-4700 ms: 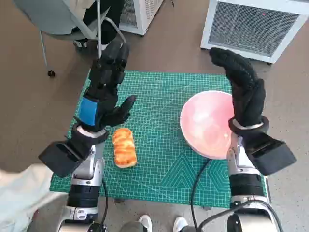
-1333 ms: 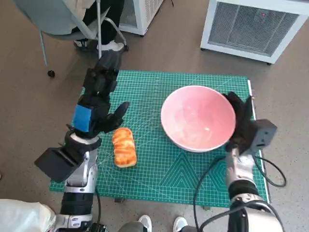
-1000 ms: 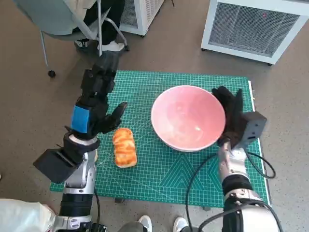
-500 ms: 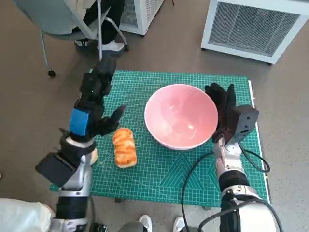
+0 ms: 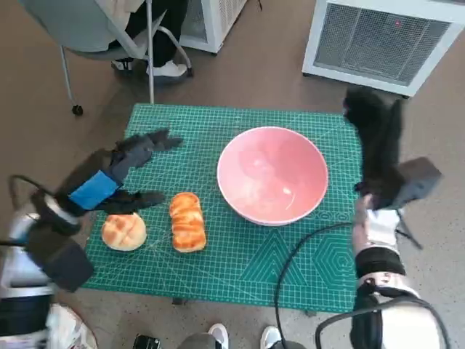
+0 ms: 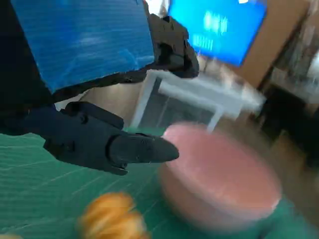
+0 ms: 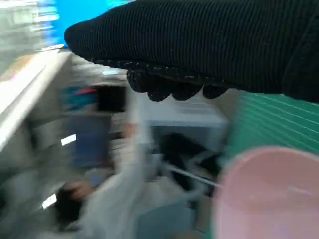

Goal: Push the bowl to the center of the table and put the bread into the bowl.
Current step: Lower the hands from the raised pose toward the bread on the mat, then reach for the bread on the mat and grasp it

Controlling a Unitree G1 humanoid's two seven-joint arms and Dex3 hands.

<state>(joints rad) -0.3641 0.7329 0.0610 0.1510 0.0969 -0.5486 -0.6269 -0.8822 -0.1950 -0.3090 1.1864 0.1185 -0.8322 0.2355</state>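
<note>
The pink bowl [image 5: 272, 174] stands upright near the middle of the green mat [image 5: 240, 269], with nothing in it. A long golden bread loaf [image 5: 187, 221] lies to its left, and a round bun [image 5: 123, 231] lies left of the loaf. My left hand [image 5: 127, 171] hovers above the bun with fingers spread, holding nothing. My right hand [image 5: 378, 145] is raised to the right of the bowl, blurred, clear of the rim and holding nothing. The left wrist view shows the bowl [image 6: 224, 179] and loaf [image 6: 112, 219] beyond my fingers [image 6: 124, 149]. The bowl [image 7: 269, 194] also appears under the glove [image 7: 199, 45].
A white grilled unit [image 5: 385, 36] stands beyond the table's far right. A chair [image 5: 109, 36] with a seated person's feet is at the far left. A black cable [image 5: 290, 254] crosses the mat's near right. A blurred person [image 7: 99, 199] shows in the right wrist view.
The bowl slid left from the right side to mid-mat under my right hand, which has now lifted off its rim. My left arm swung left and lower, uncovering the round bun.
</note>
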